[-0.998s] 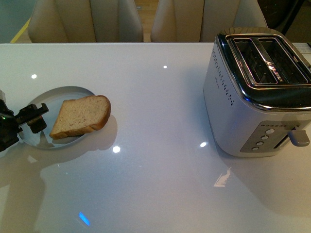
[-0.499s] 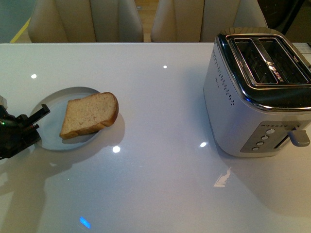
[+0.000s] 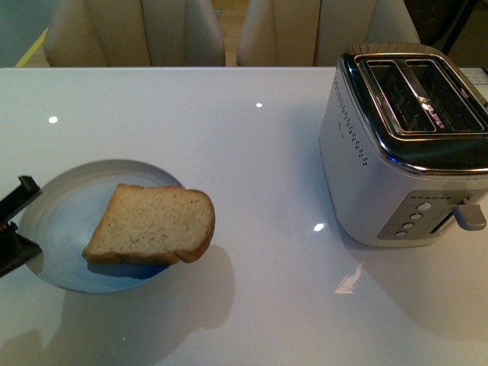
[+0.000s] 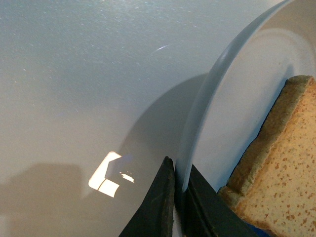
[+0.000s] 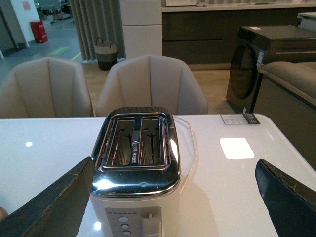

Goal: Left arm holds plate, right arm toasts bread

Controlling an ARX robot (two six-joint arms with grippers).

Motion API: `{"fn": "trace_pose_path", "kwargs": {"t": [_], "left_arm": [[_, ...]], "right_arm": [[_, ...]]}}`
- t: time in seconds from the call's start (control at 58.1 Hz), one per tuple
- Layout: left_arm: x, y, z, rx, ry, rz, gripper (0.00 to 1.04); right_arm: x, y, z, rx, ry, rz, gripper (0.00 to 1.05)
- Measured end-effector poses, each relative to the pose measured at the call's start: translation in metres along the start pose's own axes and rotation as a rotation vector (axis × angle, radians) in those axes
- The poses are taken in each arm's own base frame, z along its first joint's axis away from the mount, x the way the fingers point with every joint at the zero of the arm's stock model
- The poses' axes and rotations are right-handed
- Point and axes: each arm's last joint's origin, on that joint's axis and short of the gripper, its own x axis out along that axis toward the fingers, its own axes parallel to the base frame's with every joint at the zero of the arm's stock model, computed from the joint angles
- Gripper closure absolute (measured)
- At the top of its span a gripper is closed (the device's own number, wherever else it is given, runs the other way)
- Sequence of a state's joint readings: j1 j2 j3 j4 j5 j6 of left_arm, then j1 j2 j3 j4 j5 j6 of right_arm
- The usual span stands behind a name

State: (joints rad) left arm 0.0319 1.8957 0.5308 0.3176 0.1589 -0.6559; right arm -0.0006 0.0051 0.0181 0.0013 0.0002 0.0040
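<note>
I see a glossy white table, two beige chairs behind it, one two-slot toaster, one plate and one bread slice. My left gripper is clamped on the plate's rim, with the bread on the plate just beyond its fingers. My right gripper gapes wide and empty, facing the toaster.

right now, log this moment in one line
left end effector: shut on plate rim | bread: on plate, overhanging rim | right end effector: open, facing toaster | slots: empty

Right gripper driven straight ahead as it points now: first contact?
Probably the white two-slot toaster with chrome top, framed between the open fingers of the right gripper; nothing shows in between, though depth is unclear.
</note>
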Motion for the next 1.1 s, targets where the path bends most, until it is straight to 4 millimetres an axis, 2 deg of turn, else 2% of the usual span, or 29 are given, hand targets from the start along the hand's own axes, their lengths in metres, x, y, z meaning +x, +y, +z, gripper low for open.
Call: {"fn": "trace_pose_path", "kwargs": {"t": [0.293,0.447,0.568,0.654,0.774,1.101], "left_arm": [[-0.061,-0.058,0.008,0.013,-0.07,-0.085,1.02],[-0.1,-0.1,0.014,0.029,-0.104,-0.141,1.02],[-0.127,-0.134,0.008,0.055,-0.107,-0.187,1.02],[-0.138,-0.151,0.0,0.061,-0.101,-0.212,1.02],[-0.145,-0.161,-0.009,0.067,-0.09,-0.222,1.02],[-0.156,-0.172,-0.028,0.078,-0.067,-0.246,1.02]], "right_arm": [[0.0,0.0,0.0,0.0,0.0,0.0,0.09],[0.0,0.0,0.0,0.0,0.0,0.0,0.09],[0.0,0.0,0.0,0.0,0.0,0.0,0.09],[0.0,0.0,0.0,0.0,0.0,0.0,0.09],[0.0,0.0,0.0,0.0,0.0,0.0,0.09],[0.0,0.0,0.0,0.0,0.0,0.0,0.09]]}}
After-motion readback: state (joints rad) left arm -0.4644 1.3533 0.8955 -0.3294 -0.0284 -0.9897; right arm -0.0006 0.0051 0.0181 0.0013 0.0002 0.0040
